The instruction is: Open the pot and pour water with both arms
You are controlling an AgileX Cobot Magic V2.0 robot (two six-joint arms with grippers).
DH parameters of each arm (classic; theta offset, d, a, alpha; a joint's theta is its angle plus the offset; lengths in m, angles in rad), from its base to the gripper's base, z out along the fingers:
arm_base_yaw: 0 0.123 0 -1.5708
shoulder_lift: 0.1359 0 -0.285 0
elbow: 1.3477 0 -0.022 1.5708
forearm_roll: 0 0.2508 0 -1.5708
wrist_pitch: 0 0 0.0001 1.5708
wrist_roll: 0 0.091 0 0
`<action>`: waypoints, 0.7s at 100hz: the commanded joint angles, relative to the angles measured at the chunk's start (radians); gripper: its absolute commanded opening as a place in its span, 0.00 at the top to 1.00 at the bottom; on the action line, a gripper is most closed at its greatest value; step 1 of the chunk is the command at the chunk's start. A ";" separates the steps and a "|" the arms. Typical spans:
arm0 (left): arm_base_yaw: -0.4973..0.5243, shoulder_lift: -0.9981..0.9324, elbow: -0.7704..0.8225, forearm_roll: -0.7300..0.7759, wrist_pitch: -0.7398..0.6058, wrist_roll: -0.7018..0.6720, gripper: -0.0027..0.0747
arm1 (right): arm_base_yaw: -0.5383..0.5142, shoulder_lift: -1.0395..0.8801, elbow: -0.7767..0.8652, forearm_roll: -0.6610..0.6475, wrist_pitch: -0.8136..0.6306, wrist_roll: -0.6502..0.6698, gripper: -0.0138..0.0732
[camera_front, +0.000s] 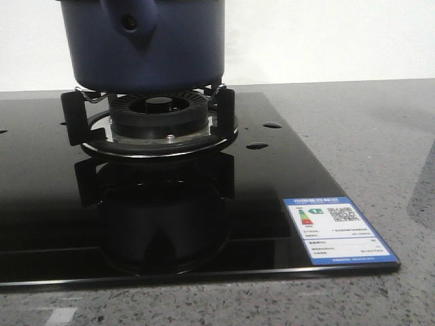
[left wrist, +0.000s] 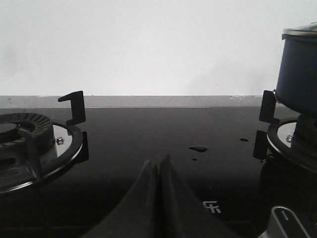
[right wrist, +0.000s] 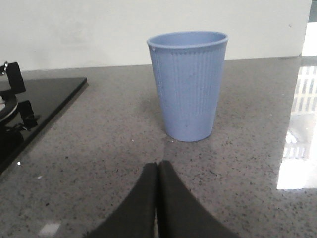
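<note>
The navy-blue pot [camera_front: 146,51] stands on the burner's black supports [camera_front: 224,112], its pointed handle mount with a dark round hole facing the front camera. Its top is cut off in the front view. The left wrist view shows the pot [left wrist: 299,74] at the far edge with a shiny rim on top. My left gripper [left wrist: 159,161] is shut and empty, low over the black glass hob, well apart from the pot. My right gripper [right wrist: 158,165] is shut and empty over the grey counter, a short way in front of a pale blue ribbed cup [right wrist: 188,87].
A black glass hob [camera_front: 285,224] with an energy label [camera_front: 338,231] lies on the speckled grey counter [camera_front: 380,136]. A second burner [left wrist: 29,144] stands on the hob. Small water drops [left wrist: 198,148] lie on the glass. A white wall stands behind.
</note>
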State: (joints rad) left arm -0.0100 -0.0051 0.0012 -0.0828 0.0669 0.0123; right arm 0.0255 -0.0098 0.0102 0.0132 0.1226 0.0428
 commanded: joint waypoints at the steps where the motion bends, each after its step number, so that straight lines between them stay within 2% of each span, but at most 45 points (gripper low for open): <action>1: 0.001 -0.026 0.009 -0.070 -0.086 -0.012 0.99 | -0.002 -0.020 0.025 0.024 -0.133 -0.005 0.90; 14: 0.001 -0.026 0.009 -0.209 -0.136 -0.012 0.99 | -0.002 -0.020 0.025 0.094 -0.190 -0.005 0.90; 33: 0.001 -0.026 0.005 -0.453 -0.188 -0.012 0.99 | -0.002 -0.020 0.025 0.320 -0.207 -0.005 0.90; 41: 0.001 -0.026 -0.002 -0.527 -0.190 -0.012 0.99 | -0.002 -0.020 0.023 0.353 -0.207 -0.005 0.90; 58: 0.001 -0.024 -0.069 -0.535 -0.147 -0.003 0.99 | -0.002 -0.018 -0.021 0.356 -0.129 -0.005 0.90; 70: 0.001 0.012 -0.181 -0.430 -0.044 0.019 0.99 | -0.002 -0.004 -0.100 0.353 -0.056 -0.007 0.90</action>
State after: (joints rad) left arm -0.0100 -0.0051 -0.0799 -0.5742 0.0222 0.0160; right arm 0.0255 -0.0098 -0.0115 0.3665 0.0925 0.0428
